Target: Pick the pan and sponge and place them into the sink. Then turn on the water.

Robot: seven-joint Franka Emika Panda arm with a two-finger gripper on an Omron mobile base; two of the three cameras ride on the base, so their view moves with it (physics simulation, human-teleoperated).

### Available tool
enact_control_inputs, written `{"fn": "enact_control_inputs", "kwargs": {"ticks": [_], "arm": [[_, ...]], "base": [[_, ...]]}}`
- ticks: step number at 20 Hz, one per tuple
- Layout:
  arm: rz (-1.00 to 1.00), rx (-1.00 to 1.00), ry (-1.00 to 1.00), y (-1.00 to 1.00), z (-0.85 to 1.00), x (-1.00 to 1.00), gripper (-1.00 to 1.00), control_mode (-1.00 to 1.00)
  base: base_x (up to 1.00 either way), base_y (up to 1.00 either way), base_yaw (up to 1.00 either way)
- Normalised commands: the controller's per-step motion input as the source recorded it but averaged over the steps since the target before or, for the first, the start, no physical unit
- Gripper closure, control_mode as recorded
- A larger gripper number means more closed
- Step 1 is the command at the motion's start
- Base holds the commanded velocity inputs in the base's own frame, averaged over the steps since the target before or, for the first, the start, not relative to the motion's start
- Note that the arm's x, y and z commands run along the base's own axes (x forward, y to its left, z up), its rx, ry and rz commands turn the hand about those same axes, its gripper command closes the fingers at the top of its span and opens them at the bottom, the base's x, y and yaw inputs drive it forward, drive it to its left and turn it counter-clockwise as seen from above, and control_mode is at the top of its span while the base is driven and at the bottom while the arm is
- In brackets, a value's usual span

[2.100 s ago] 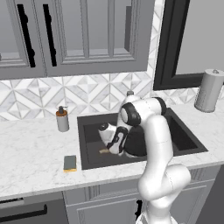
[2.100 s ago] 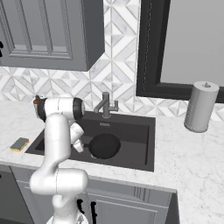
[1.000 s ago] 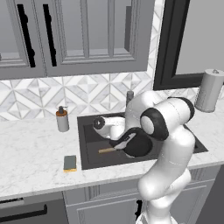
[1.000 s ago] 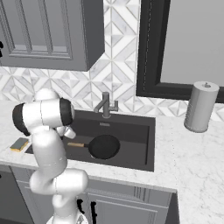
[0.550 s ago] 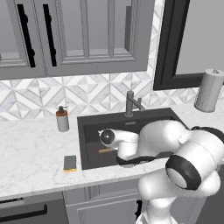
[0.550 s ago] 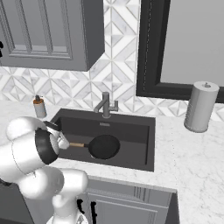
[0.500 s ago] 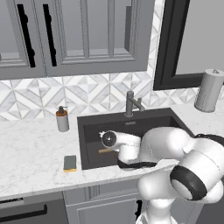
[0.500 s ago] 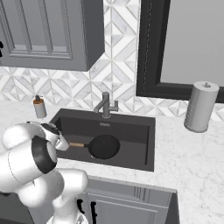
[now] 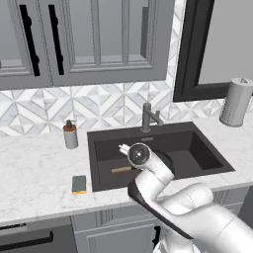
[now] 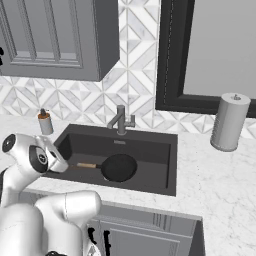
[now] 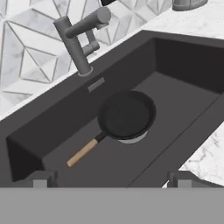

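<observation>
In the left base view the white arm bends across the foreground and covers much of the middle of the sink (image 9: 197,148), so of the pan (image 9: 121,169) little more than its light wooden handle shows on the basin floor; the sponge (image 9: 78,184) lies flat on the marble counter (image 9: 34,168) just left of the basin's front corner, grey-green on top with a yellow edge, well apart from the pan. A grey soap dispenser (image 9: 70,135) with an orange band stands behind it near the wall, the faucet (image 9: 149,116) rises at the back rim, and a paper towel roll (image 9: 236,102) stands far right. In the right base view the arm's wrist and hand hide the sink's left front corner; the pan lies clear in the basin, round and black, handle pointing left, with the faucet behind it and the towel roll on the counter to the right. In the hand view the gripper (image 11: 111,180) hangs above the front rim with its jaws spread wide and nothing between them; the pan rests flat over the metal drain (image 11: 133,139), handle reaching toward the lower left.
</observation>
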Motion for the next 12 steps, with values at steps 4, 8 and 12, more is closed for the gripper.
{"fn": "enact_control_inputs", "kwargs": {"ticks": [4,8,12], "arm": [[0.0,0.0,0.08,0.0,0.76,-0.66,-1.0,-1.0],[0.15,0.0,0.0,0.11,0.22,-0.41,-1.0,-1.0],[0.41,0.0,0.17,0.38,0.03,-0.03,-1.0,-1.0]], "base": [[0.0,0.0,0.0],[0.0,0.0,0.0],[0.0,0.0,0.0]]}}
